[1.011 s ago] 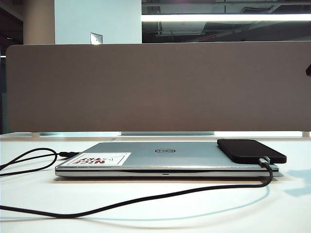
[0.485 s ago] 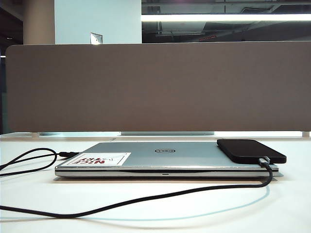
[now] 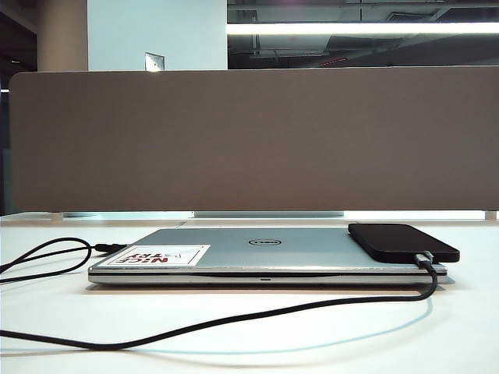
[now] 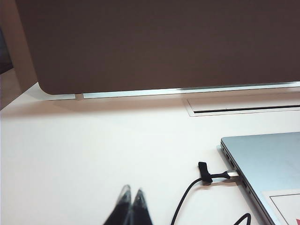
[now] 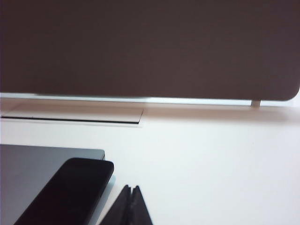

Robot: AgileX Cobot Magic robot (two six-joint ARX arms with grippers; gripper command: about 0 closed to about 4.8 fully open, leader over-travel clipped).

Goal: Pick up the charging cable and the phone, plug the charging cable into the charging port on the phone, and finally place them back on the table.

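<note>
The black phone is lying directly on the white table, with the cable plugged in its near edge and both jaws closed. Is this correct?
Not quite. The phone lies on the closed silver laptop, not directly on the table, as the exterior view shows. The cable is plugged into its near edge, and the left gripper and right gripper have closed jaws.

A brown divider panel (image 3: 257, 140) stands upright across the far edge of the desk. Behind it rise a pale blue wall (image 3: 156, 35) and a beige column (image 3: 61, 35). A long ceiling light (image 3: 362, 28) glows beneath dark exposed ceiling structure.
</note>
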